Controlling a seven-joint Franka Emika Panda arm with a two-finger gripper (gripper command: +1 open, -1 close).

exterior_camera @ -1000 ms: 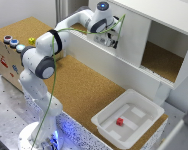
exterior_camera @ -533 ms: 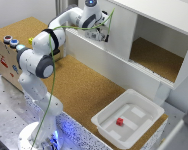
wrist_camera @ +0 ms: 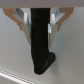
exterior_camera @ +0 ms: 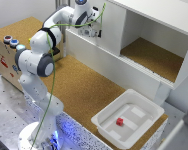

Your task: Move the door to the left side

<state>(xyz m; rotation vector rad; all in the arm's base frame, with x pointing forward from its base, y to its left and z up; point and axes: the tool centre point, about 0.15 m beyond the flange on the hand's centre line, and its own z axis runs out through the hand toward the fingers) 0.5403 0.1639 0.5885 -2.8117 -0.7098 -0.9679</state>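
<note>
White tray (exterior_camera: 144,131) holds 1 small red block (exterior_camera: 120,121).

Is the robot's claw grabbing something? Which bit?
Yes. The claw has its fingers on either side of the dark handle of the white door.

white door (exterior_camera: 113,27), upright, covering cabinet's left half in exterior view

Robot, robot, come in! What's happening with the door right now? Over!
Gripper at the door's handle; grip unclear. Door sits toward the exterior view's left, right side of the cabinet open. Nothing seen blocking.
</note>
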